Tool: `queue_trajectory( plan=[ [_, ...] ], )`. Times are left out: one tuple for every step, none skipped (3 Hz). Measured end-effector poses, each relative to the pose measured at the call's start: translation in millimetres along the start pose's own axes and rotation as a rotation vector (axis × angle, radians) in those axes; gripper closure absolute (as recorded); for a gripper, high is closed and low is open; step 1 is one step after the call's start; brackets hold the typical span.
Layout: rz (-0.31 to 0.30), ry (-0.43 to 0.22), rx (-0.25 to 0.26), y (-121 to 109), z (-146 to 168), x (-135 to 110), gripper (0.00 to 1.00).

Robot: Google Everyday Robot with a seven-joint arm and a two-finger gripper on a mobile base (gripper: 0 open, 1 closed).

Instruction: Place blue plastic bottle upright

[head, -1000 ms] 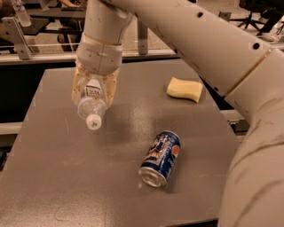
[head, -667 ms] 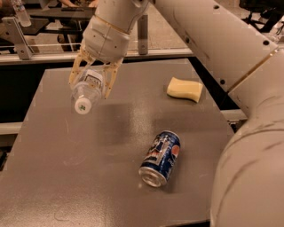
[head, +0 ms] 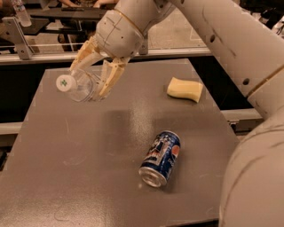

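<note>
My gripper [head: 91, 73] is shut on the blue plastic bottle [head: 79, 85], a small clear bottle with a white screw cap. I hold it in the air over the far left part of the grey table [head: 88, 150]. The bottle lies nearly on its side, cap pointing left toward the camera. My fingers [head: 111, 77] cover most of its body and label. The white arm reaches in from the upper right.
A blue soda can [head: 161, 157] lies on its side at the table's middle right. A yellow sponge [head: 185, 89] sits at the far right. Another bottle [head: 21, 12] stands in the background, top left. A metal rail runs behind the table.
The gripper has lifted and swung the bottle, so the cap now points left and more level instead of downward. The can and sponge have not moved.
</note>
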State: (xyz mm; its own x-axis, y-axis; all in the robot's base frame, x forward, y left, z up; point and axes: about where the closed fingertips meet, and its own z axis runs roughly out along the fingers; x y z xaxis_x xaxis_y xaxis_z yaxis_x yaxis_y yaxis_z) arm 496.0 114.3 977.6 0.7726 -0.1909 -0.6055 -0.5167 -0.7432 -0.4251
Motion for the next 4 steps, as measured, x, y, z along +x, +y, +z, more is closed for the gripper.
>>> queue_trajectory(
  plan=[
    [0.204,-0.067,0.036,3,-1,-12,1.00],
    [0.431,-0.150,0.049,5,5,-19,1.00],
    [0.585,-0.263,0.052,6,14,-25,1.00],
    [0.649,-0.377,0.060,5,25,-33,1.00]
  ],
)
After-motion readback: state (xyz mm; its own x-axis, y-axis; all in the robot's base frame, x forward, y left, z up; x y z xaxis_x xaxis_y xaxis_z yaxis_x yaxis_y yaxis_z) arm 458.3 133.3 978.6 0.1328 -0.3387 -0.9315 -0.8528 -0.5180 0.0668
